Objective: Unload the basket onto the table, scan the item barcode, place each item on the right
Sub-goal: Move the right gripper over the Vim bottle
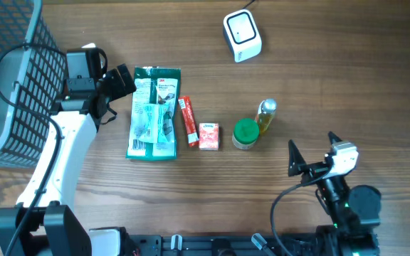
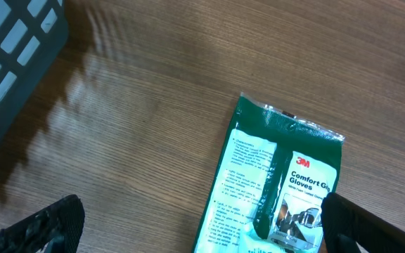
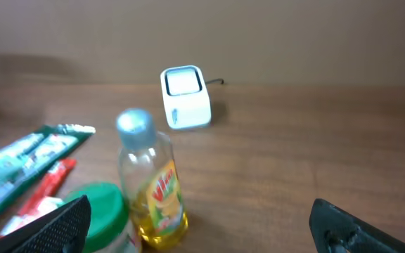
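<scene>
Two gaping grippers (image 1: pixel 127 80) (image 1: pixel 313 148) face five items (image 1: pixel 154 114) and one scanner (image 1: pixel 242 35).

L arm (image 1: pixel 68 139): white link, black joints, black cable. R arm (image 1: pixel 344 193) black, white wrist. L gripper (image 1: pixel 127 82), R gripper (image 1: pixel 312 151) black.

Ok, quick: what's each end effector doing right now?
Left end effector: open, holding nothing.
Right end effector: open, holding nothing.
</scene>
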Controlling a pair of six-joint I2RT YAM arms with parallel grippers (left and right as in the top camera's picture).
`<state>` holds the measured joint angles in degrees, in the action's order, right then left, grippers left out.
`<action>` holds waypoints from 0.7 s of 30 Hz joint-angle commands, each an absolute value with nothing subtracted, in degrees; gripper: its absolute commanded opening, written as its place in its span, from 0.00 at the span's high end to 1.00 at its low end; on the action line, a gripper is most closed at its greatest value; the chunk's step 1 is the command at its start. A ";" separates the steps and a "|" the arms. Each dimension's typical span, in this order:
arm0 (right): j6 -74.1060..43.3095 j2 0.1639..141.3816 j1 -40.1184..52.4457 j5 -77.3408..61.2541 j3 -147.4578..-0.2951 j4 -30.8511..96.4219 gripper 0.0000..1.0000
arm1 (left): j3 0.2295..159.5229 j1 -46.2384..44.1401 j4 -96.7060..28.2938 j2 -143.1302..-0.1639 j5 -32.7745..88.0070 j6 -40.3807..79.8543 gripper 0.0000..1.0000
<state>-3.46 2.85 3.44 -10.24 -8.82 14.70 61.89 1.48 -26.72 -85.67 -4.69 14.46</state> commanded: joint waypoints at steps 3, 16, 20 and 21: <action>-6.70 14.72 3.57 -9.98 -28.21 22.22 0.00 | 62.33 1.67 -26.57 -85.52 -5.23 13.76 0.00; -9.76 64.97 3.57 -17.12 -76.86 60.86 0.00 | 62.33 1.67 -26.57 -85.52 -5.23 13.76 0.00; -14.63 74.35 3.57 -26.44 -76.44 62.63 0.01 | 62.33 1.67 -26.57 -85.52 -5.23 13.76 0.00; -16.95 75.77 3.68 -26.17 -76.44 62.92 0.05 | 62.33 1.67 -26.57 -85.52 -5.23 13.76 0.00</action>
